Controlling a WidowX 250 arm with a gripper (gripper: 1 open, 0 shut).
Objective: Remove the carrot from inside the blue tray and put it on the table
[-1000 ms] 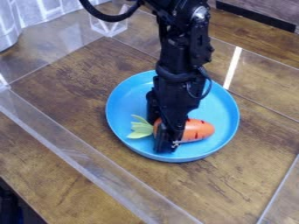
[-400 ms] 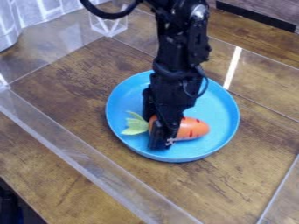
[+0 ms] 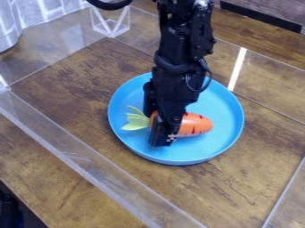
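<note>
The black gripper (image 3: 163, 125) hides part of the orange carrot (image 3: 188, 124), and the top of the arm (image 3: 185, 40) is cut off. The arm reaches down over the round blue tray (image 3: 215, 151). The gripper pinches the carrot near its green leaves (image 3: 136, 119). The carrot is inside the tray's rim, and the tray sits on the brown table (image 3: 71, 80).

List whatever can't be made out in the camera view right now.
- Carrot, camera view: its middle is hidden behind the dark fingers.
- Fingertips, camera view: small and dark; whether they press on the carrot or merely surround it can't be told.
- Blue tray, camera view: the far part is covered by the arm.
- Arm, camera view: its upper end is cut off by the top edge.
</note>
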